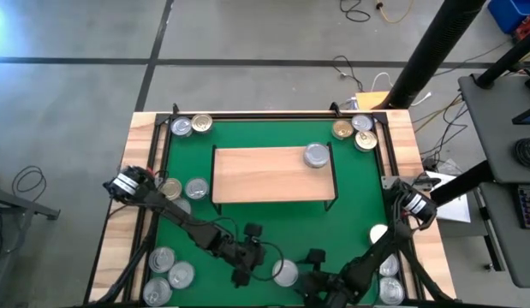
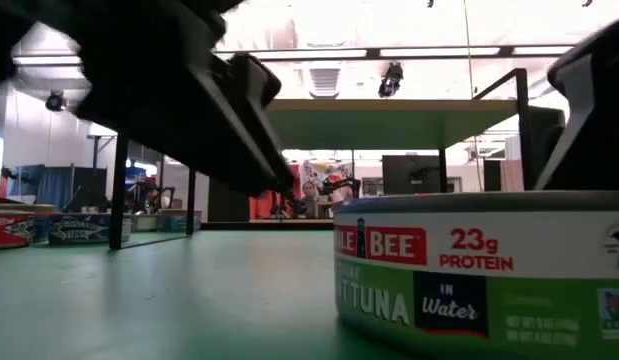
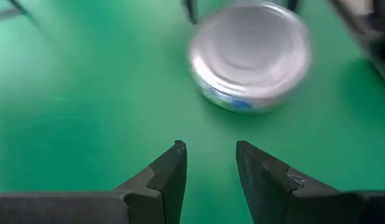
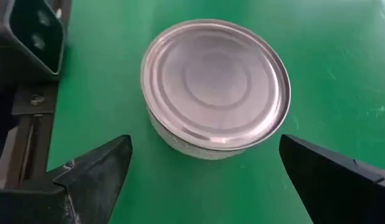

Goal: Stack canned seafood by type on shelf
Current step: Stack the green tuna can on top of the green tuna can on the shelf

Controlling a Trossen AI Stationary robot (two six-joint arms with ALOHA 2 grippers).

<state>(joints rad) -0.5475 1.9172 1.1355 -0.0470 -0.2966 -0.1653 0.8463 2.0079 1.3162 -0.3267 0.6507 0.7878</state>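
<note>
Green mat (image 1: 273, 227) under a light-wood shelf (image 1: 265, 174) on black legs. Tins: silver ringed lid (image 4: 215, 78) near the dark fingers (image 4: 96, 168); gold-toned lid (image 1: 342, 130) in the far corner; green label (image 2: 489, 285) with red band and white lettering

Shiny metal tin (image 4: 215, 84); seemingly matt mat (image 4: 341, 74).

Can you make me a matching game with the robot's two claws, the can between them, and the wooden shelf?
Things:
1. left gripper
2. right gripper
3. silver tin
4. shelf

States:
A. holds one tin near a corner
B. fingers wide open around a tin
C. lies flat on the green mat
D. fingers close together, holding nothing

Pairs: 1-D, 2-B, 3-C, 4-A
</note>
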